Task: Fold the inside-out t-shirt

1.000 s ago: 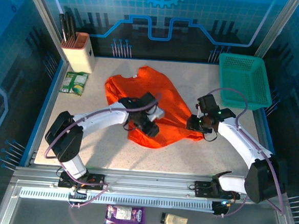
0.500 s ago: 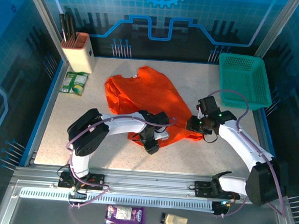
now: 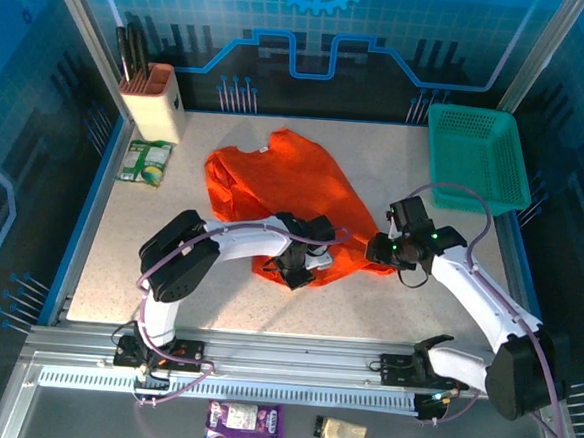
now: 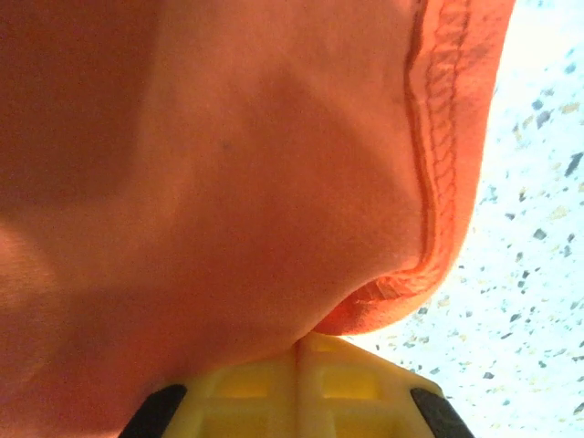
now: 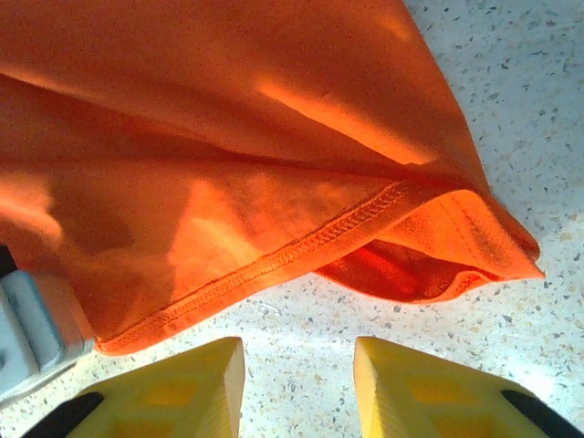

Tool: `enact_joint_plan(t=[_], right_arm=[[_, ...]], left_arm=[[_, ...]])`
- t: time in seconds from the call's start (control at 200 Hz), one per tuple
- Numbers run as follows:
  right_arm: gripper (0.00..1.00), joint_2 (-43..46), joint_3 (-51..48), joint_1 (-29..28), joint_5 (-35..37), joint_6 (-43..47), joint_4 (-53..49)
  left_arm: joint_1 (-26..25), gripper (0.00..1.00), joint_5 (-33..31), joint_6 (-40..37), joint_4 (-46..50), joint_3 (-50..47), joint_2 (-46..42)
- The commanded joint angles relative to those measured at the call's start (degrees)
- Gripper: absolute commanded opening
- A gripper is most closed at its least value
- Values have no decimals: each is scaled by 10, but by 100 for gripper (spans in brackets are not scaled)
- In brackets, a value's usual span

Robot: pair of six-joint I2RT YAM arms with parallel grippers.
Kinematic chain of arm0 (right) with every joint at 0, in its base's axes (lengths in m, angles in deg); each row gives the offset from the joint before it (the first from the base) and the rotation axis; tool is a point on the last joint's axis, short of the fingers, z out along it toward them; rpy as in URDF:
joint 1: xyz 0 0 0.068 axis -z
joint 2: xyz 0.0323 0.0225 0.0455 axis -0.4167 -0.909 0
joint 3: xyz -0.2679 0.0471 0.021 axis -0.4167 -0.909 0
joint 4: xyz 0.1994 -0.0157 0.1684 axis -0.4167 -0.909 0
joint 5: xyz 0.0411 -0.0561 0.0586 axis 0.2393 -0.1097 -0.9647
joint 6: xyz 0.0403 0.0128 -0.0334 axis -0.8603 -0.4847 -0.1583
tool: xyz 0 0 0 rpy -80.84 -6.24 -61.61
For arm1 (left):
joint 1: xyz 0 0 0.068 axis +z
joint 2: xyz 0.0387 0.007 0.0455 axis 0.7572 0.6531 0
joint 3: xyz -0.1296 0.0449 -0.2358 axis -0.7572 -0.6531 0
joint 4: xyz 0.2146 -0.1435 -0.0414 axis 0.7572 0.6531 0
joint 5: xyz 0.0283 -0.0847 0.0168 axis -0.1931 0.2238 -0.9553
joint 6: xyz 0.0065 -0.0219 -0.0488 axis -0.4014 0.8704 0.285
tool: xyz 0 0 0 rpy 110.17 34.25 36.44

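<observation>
T-shirt (image 3: 274,183) hem clamped in left jaws, right jaws apart, just short of its edge

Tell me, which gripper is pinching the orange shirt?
The left gripper: its jaws are shut on the t-shirt edge. The right gripper stands open over bare table beside it.

The top camera looks down from above and behind the arm bases over the whole pale speckled tabletop (image 3: 395,186). Both wrist cameras face the bright orange soft cloth t-shirt (image 3: 285,178): the left pressed against it, the right close above its hem. All three share the shirt's near edge
</observation>
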Motion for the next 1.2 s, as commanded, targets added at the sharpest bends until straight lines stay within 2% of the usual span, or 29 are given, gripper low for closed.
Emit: enact_joint_plan(t=[0.0,0.23,0.365,0.445,0.515,0.64,0.78,0.881,1.001,1.091,1.196], right_arm=[[36,26,-19,-21,-19,-28,0],[36,55,-69,-101,-47,-97,72],[37,57,-104,-159,-43,-129,150],[37,54,-125,-192,-42,-151,220],[33,47,-140,-226,-11,-168,289],[28,24,-155,-287,95,-182,391],[20,-28,-164,-334,206,-144,526],[16,-79,-181,-348,242,-81,666],[13,-138,-191,-338,280,-14,790],[12,-178,-194,-312,279,14,850],[13,-220,-197,-275,244,35,907]], left_arm=[[23,0,44,17,2,27,-50],[86,0,117,77,46,91,-112],[118,0,171,100,61,116,-138],[132,0,179,112,78,135,-147],[137,0,184,120,88,150,-157],[142,0,204,127,95,174,-176],[143,0,218,135,105,200,-193],[142,0,220,137,112,215,-203],[143,0,219,138,126,224,-214],[143,0,221,141,132,221,-227],[142,0,224,143,137,216,-242]])
